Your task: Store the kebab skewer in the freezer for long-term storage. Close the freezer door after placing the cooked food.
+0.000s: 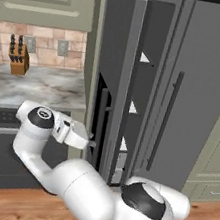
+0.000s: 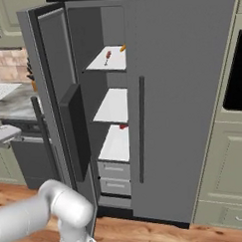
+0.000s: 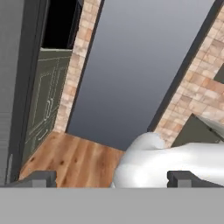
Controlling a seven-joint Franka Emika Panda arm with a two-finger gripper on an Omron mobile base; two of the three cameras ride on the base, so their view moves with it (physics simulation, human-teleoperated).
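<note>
Gripper, wide open and empty, sits outside the freezer door, probably ready to push it shut.

One grey side-by-side fridge stands in the kitchen, with two doors: the freezer door on the left swung open, the right door closed. Inside the freezer are three white shelves and, below them, two drawers. Three small items lie on the shelves: two on the top one, one red bit on the lowest. One knife block sits on the surface at left. One robot arm is near.
</note>
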